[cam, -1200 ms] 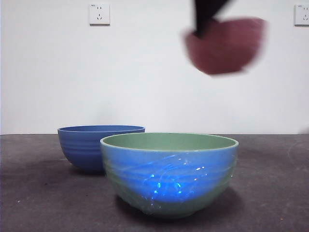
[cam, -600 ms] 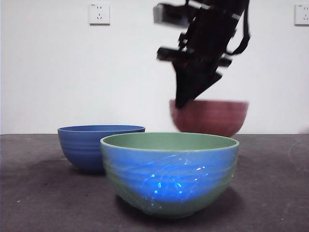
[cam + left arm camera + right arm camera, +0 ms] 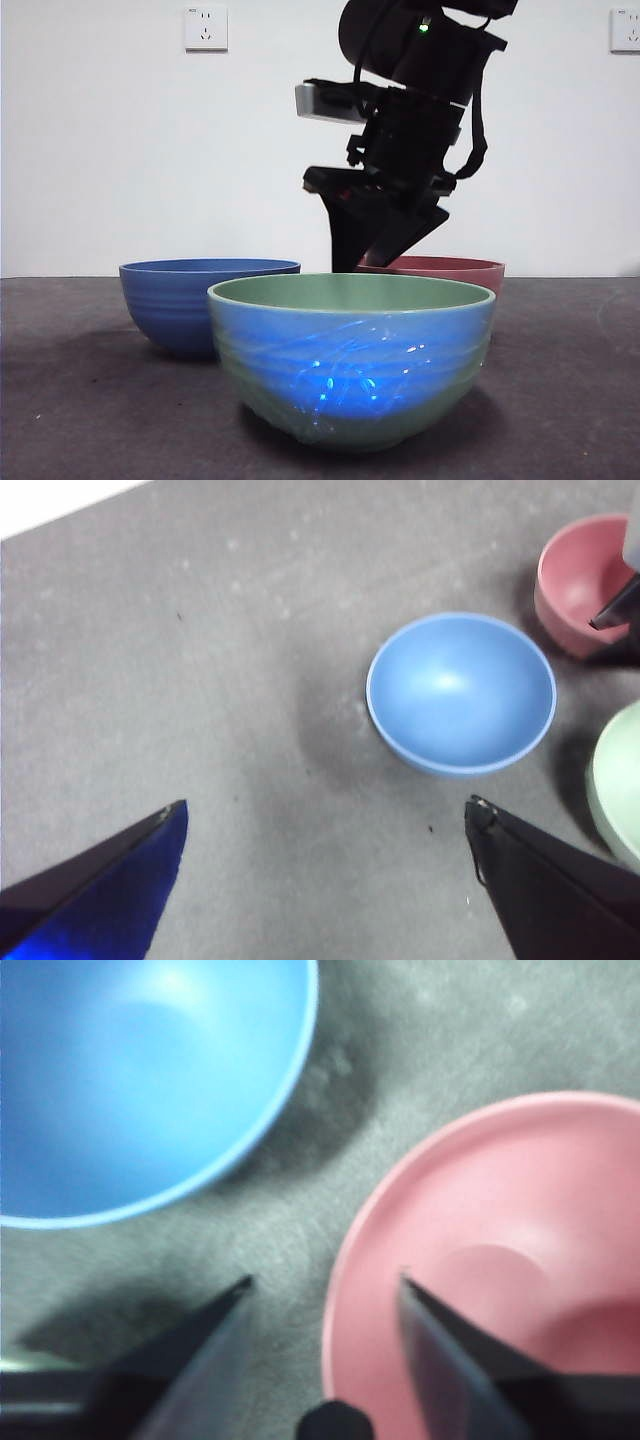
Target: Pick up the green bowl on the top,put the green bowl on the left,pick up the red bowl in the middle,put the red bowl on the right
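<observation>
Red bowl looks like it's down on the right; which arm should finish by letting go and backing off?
Right. The right pincer straddles the red bowl rim, one finger inside and one outside, and the bowl appears to rest on the table. The left pincer hangs open over bare table, away from it.

Lighting even and fairly bright, white wall clean in my front view. I note a blue glow mottling the glossy pale-green bowl (image 3: 352, 360), soft shadows under it on the dark grey table (image 3: 70, 420). Right wrist view is soft throughout: round pinkish-red bowl (image 3: 500, 1260) and solid blue ribbed bowl (image 3: 140, 1080) blurred, jaws hazy. Left wrist view sharper, slightly washed out.
</observation>
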Available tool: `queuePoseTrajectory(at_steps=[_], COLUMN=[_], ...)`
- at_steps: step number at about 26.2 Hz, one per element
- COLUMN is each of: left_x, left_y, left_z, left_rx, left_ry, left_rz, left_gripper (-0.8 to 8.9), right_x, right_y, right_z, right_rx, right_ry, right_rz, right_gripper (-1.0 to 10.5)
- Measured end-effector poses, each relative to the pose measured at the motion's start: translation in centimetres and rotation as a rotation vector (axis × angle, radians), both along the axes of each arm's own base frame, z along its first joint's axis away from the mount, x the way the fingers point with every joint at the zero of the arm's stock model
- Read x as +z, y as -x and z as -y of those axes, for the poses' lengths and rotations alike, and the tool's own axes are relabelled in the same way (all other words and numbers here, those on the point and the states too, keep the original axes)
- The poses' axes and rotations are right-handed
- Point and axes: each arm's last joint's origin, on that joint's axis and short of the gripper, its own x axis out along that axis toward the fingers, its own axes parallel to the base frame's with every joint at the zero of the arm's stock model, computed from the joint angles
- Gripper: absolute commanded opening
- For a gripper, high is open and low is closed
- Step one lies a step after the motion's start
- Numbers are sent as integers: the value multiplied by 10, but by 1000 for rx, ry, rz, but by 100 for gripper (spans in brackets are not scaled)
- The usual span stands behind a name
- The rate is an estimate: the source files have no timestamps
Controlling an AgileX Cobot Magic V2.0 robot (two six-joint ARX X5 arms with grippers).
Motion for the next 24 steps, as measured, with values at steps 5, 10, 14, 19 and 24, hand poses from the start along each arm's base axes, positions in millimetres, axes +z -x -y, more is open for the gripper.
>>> queuePoseTrajectory(at_steps=[5,10,14,19,24], left_x=[11,19,1,-43,-84], left_y=[-7,-10,-16,-16,-9], left_z=[3,7,6,2,-1], left_rx=[-1,-82,-66,-52,-77], left_ry=[61,118,117,155,237], left_rz=[123,198,220,236,292], left_gripper=[388,-8,-8,-8,-7], right_x=[80,155,157,112,69], right_y=[30,74,113,147,176], right_z=[19,68,112,138,159], right_rx=[33,-23,-165,-282,-395], right_ry=[-215,-392,-472,-485,-534], right_rz=[161,360,541,596,634], right_gripper=[269,-16,-16,-16,-6])
